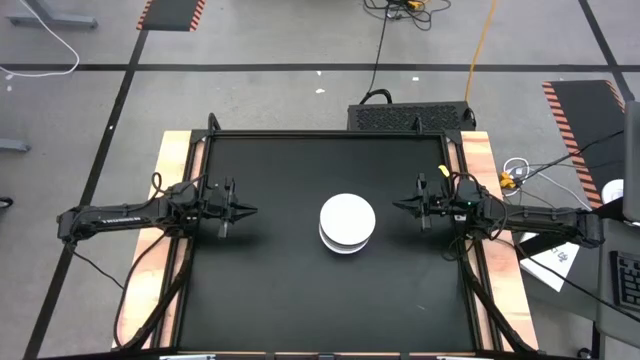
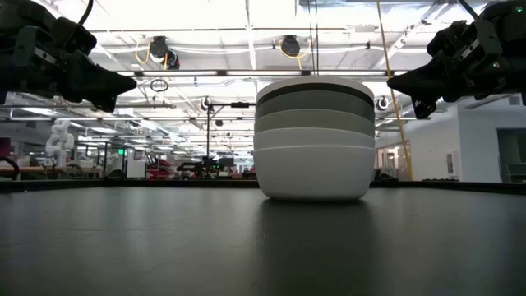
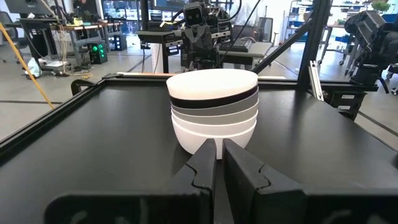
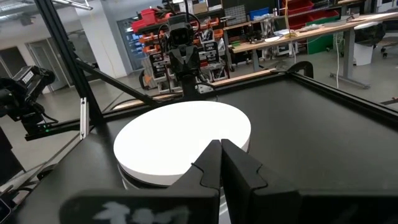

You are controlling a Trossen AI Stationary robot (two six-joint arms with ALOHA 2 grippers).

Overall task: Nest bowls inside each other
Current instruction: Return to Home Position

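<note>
High view. Bowl stack (image 1: pixel 347 224) sits near the middle of the black table (image 1: pixel 280 300). Left gripper (image 1: pixel 248 211) is well apart from the stack on one side and right gripper (image 1: pixel 398 206) nearer on the other, both pointing at it. Count: one stack, two grippers, and every bowl in view is in the stack.

Low view. Rims counted from the bottom: two white, one pale grey, one darker grey, one thin black, one white on top. That makes six bowls, nested upright. A gripper hangs on each side, raised to about the stack's top.

Left wrist view. Fingers (image 3: pixel 202 168) are pressed together and hold nothing. The stack is straight ahead.

Right wrist view. Fingers (image 4: pixel 245 168) are likewise closed and empty, just short of the top white bowl (image 4: pixel 180 140).

Judgement: nesting looks done. To go home well, keep the fingers closed, draw each arm straight back from the stack, and do not sweep across it.
</note>
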